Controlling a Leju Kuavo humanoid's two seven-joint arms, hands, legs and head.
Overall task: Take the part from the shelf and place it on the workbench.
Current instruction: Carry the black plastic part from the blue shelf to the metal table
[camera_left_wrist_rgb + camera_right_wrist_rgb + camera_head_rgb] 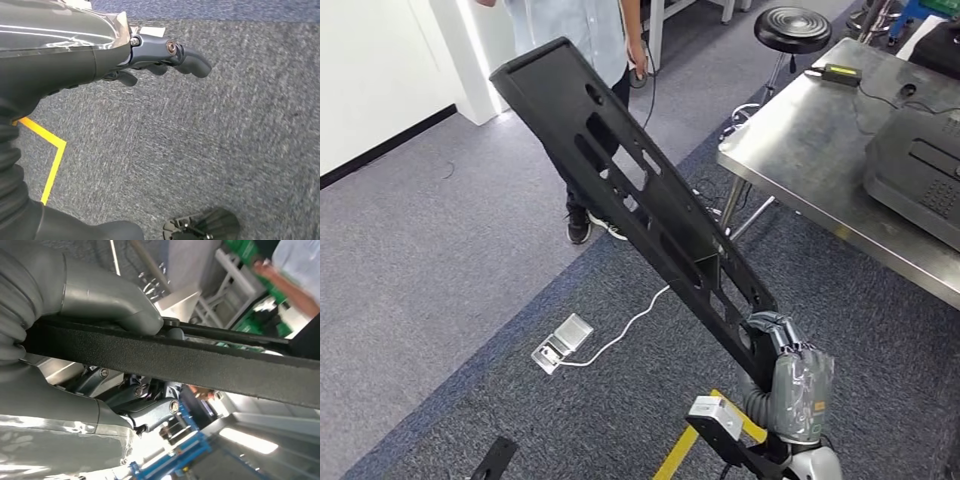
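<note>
Head view: The part (622, 175), a long black panel with cut-out slots, is held tilted, its lower end gripped by the right hand (780, 350) and its upper end raised toward a person (584, 40) standing on the grey carpet (433, 250). The fingers (765, 325) of that hand are wrapped over the panel's lower edge. The workbench (803, 150), a steel table, stands to the right of the part and apart from it; a black cover-like object (916, 180) and a small dark device with a cable (841, 73) lie on it. A black stool (792, 28) is seen beyond the bench. A metal floor socket (561, 342) with a white cable lies on the carpet below the part.

Left wrist view: The left hand (151, 57) is seen over grey carpet with a yellow floor line (53, 155). Its fingers (188, 59) are extended, slightly apart, and nothing is held.

Right wrist view: The part's textured black edge (188, 362) crosses the picture. It is clamped between the grey thumb (113, 305) on one face and the darker fingers (151, 407) on the other.
</note>
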